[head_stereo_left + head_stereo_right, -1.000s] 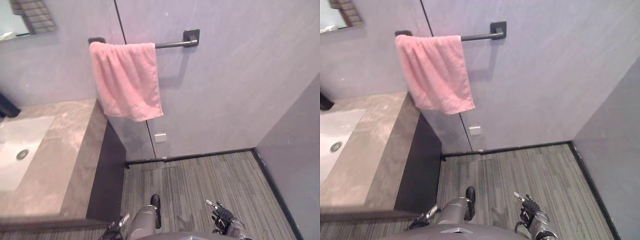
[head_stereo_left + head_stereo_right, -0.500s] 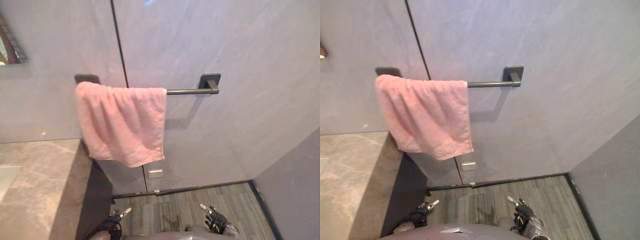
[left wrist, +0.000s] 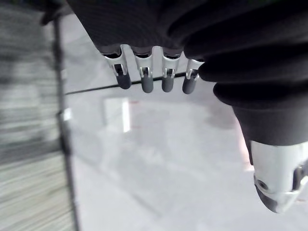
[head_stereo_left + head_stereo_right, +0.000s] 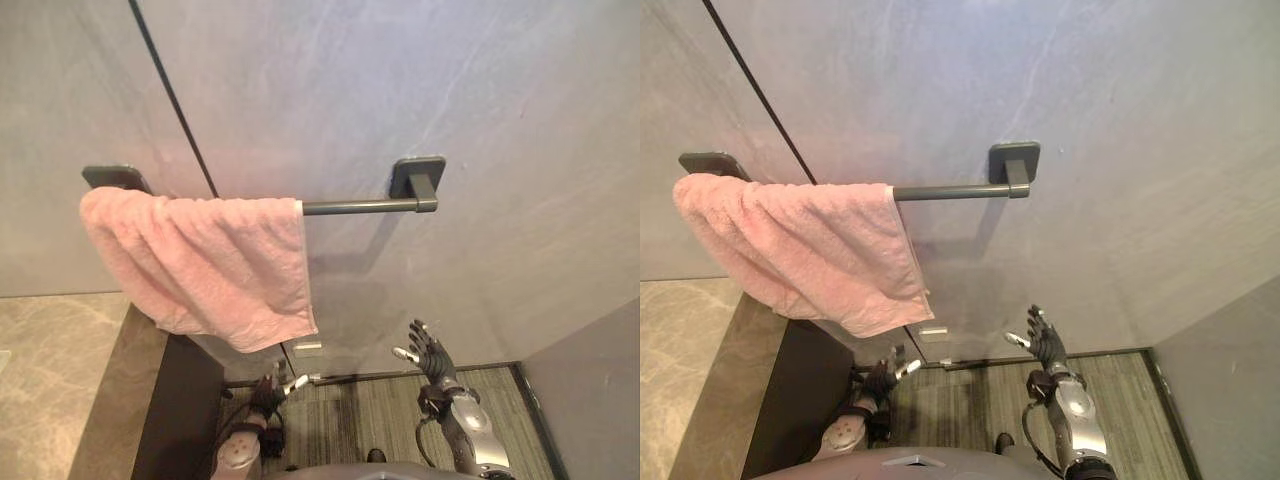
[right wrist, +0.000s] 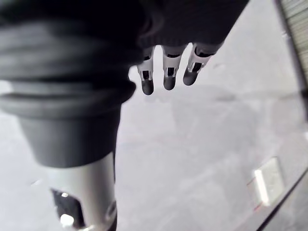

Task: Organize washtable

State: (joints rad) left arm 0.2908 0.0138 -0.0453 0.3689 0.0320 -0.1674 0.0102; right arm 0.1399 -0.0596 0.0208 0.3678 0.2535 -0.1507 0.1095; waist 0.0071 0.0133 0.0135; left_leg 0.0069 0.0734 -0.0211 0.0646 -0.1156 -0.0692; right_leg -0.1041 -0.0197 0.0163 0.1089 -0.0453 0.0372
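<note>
At far left, marble washtable top [image 4: 60,385]; just past its edge, pink towel [image 4: 205,262] draped bunched over the left end of the dark towel bar [image 4: 360,207], hem slanting. Lower down, left hand [image 4: 270,390] spread and empty — right hand [image 4: 428,352] likewise, held higher. Probably best: pinch both hanging edges, then draw sideways evenly along the bar.

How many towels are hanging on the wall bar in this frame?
1. A pink towel is draped over the left part of the dark towel bar, above the end of the stone counter. The bar's right part is bare, and none looks hidden.
</note>
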